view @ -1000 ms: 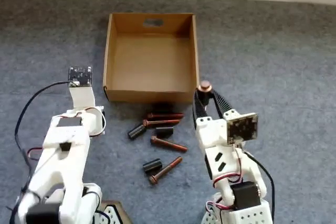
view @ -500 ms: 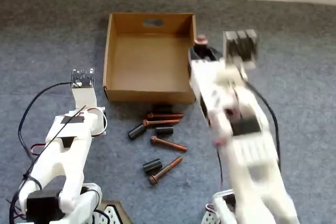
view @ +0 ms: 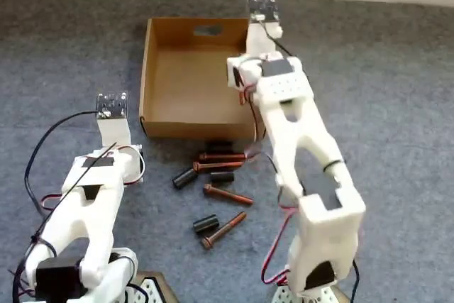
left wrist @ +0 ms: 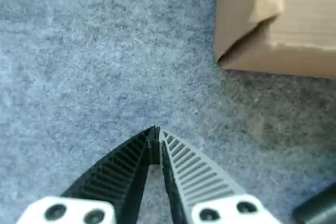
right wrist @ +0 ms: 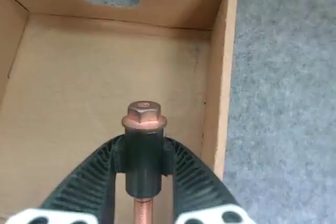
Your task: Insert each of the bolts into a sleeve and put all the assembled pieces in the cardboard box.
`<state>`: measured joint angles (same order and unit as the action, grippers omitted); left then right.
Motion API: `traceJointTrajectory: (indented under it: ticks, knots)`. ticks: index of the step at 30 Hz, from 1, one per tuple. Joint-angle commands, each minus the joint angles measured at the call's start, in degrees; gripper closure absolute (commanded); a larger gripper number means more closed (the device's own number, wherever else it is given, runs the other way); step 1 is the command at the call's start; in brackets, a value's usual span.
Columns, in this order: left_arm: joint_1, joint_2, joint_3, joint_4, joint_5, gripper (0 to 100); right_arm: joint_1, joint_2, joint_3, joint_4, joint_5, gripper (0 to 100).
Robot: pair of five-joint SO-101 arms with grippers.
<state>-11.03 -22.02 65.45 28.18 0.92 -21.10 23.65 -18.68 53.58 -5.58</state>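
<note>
On your left, the left arm (view: 92,196) sat over the grey carpet (view: 397,76), just short of the near left corner of the cardboard box (view: 145,76). Your left gripper (left wrist: 156,142) was closed on nothing, its two ribbed fingers meeting tip to tip over the carpet, with that box corner (left wrist: 262,40) near and off to one side. Moving across, the box stood open at the top with a bare floor in the high view and an oval hand hole in its far wall. In front of its near wall, between your two arms, the loose parts lay scattered on the carpet. There were four copper bolts (view: 228,194), two of them side by side close to the box and two nearer you. Among them lay three black sleeves (view: 185,177), none with a bolt in it, and a dark shape (view: 218,145) against the box's front wall may have been a fourth sleeve. On your right, the right arm (view: 298,133) stretched forward over the box's right wall, its wrist above the far right part of the box. Your right gripper (right wrist: 143,150) was clamped on an assembled piece, its fingers pressing either side of a black sleeve (right wrist: 143,174). The bolt (right wrist: 144,116) ran through that sleeve, its flanged hex head sticking out past the fingertips and its copper shank showing at the sleeve's other end. The piece hung over the box floor, close to the right wall (right wrist: 220,77)
</note>
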Motion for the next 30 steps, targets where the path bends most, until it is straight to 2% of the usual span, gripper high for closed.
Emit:
traceJointTrajectory:
  ticks: [1,11,19,30]
  knots:
    - [1.01,0.13,-2.86,-0.88,-0.18,99,-0.13,5.67,-15.69,5.05,-0.7,99.2]
    - [1.01,0.13,-2.86,-0.88,-0.18,99,-0.92,20.44,-35.74,22.81,-0.7,99.2]
    - [1.01,0.13,-2.77,-0.88,-0.18,99,-1.01,28.62,-40.04,23.87,-0.79,99.2]
    - [1.01,0.13,-2.77,-0.88,-0.18,99,-1.63,29.49,-39.43,25.27,-0.88,99.2]
